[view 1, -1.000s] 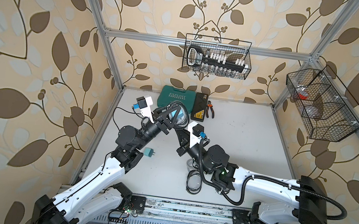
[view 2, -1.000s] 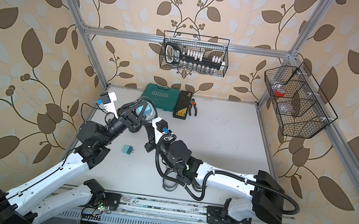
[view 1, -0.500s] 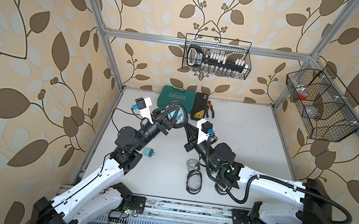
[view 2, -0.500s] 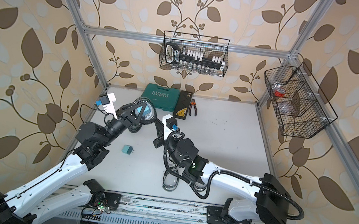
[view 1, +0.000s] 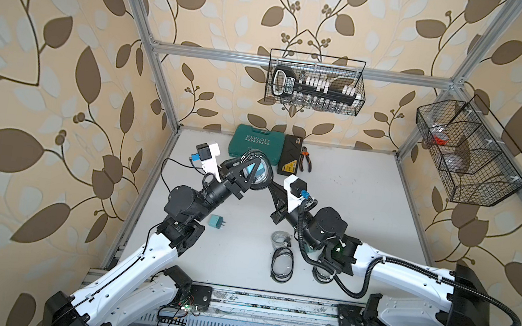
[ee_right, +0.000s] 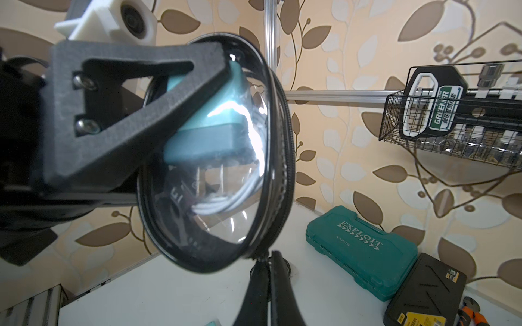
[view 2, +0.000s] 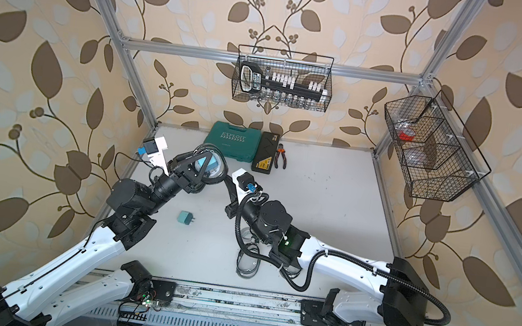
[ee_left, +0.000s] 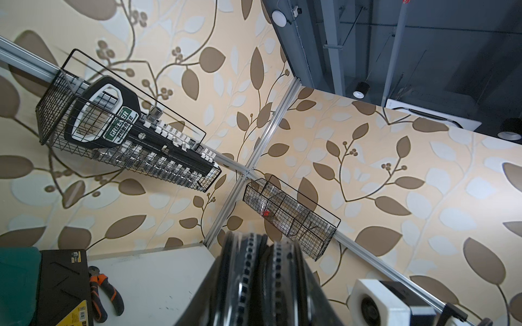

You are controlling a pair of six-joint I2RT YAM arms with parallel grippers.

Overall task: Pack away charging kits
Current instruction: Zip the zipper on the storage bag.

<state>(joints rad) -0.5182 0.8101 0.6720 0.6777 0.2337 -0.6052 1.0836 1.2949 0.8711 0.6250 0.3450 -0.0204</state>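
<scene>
**Pouch held on edge, zip end at the right claw**

The left gripper (view 1: 251,173) is clamped across the flat faces of the clear pouch (ee_right: 226,220), holding it on edge above the table (ee_right: 169,296) — teal adapter (ee_right: 209,132) and white cable (ee_right: 217,204) inside. The right gripper (ee_right: 267,268) has its jaws together, tips touching the rim end that faces the right arm; whether they pinch the pull I cannot tell. The zip tracks (ee_left: 245,271) stand apart, running round the rim away from those tips — so the right arm looks placed to draw them shut.
</scene>
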